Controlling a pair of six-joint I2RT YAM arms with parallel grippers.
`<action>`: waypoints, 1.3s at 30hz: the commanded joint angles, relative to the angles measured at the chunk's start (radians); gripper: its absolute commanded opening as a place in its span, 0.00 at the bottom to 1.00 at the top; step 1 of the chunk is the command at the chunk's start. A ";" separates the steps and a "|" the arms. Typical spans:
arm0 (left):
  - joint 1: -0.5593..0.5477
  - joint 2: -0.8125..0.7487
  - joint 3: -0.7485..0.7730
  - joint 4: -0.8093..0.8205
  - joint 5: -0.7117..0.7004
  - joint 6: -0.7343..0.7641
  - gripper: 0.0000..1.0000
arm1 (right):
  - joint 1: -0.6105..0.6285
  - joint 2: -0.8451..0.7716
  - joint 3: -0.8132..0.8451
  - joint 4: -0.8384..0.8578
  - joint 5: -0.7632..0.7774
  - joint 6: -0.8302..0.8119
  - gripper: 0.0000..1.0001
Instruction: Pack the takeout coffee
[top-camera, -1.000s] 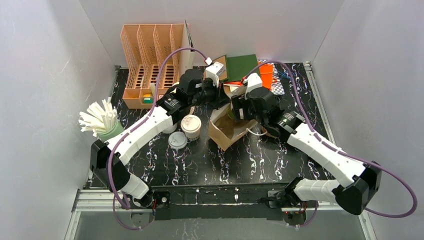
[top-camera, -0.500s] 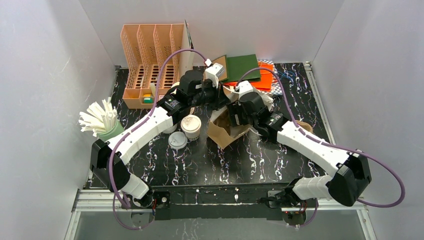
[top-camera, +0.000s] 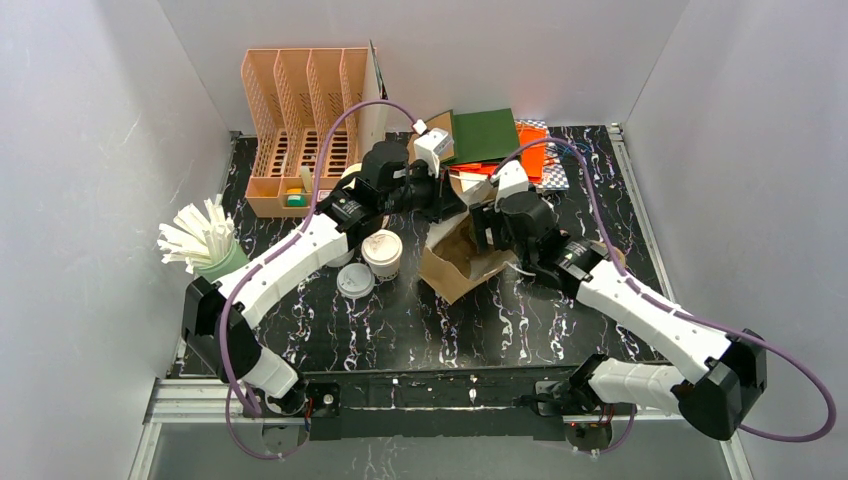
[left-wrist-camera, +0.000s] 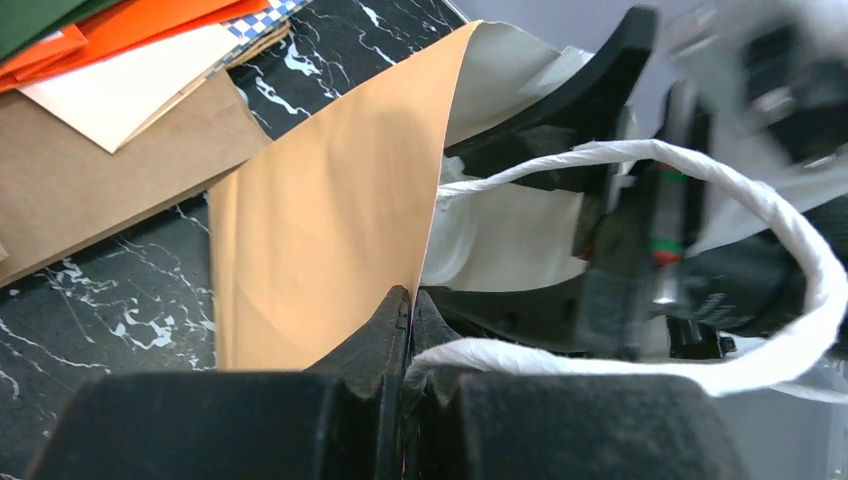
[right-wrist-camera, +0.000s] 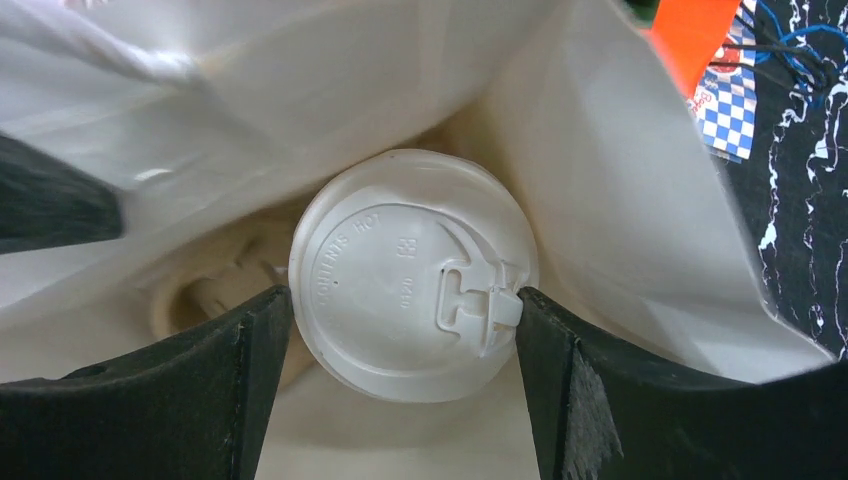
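A brown paper bag (top-camera: 455, 268) stands with its mouth up, mid-table. My left gripper (left-wrist-camera: 411, 300) is shut on the bag's rim (left-wrist-camera: 330, 220), holding the wall up beside the white twisted handle (left-wrist-camera: 770, 205). In the top view that left gripper (top-camera: 445, 205) sits at the bag's mouth. My right gripper (right-wrist-camera: 405, 312) is inside the bag, and its two fingers (right-wrist-camera: 250, 370) press both sides of a takeout coffee cup's white sip lid (right-wrist-camera: 400, 265). A second capped cup (top-camera: 382, 250) stands on the table left of the bag.
A loose white lid (top-camera: 355, 282) lies near the second cup. A green cup of white sticks (top-camera: 205, 243) stands at the left edge. An orange organizer (top-camera: 300, 115) and green, orange and brown sheets (top-camera: 485, 135) fill the back.
The right arm's wrist swung left over the bag, then shifted back right at its mouth. The left arm has stayed put, holding the bag's rim.
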 joint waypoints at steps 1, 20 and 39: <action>-0.001 0.008 0.019 -0.024 0.058 -0.054 0.00 | -0.002 0.010 -0.087 0.145 0.037 -0.071 0.18; -0.001 -0.043 0.078 -0.289 -0.121 -0.030 0.47 | -0.048 0.084 -0.054 0.139 -0.162 0.047 0.14; 0.110 0.154 0.480 -0.375 -0.079 0.118 0.67 | -0.048 0.143 0.205 -0.116 -0.178 0.049 0.10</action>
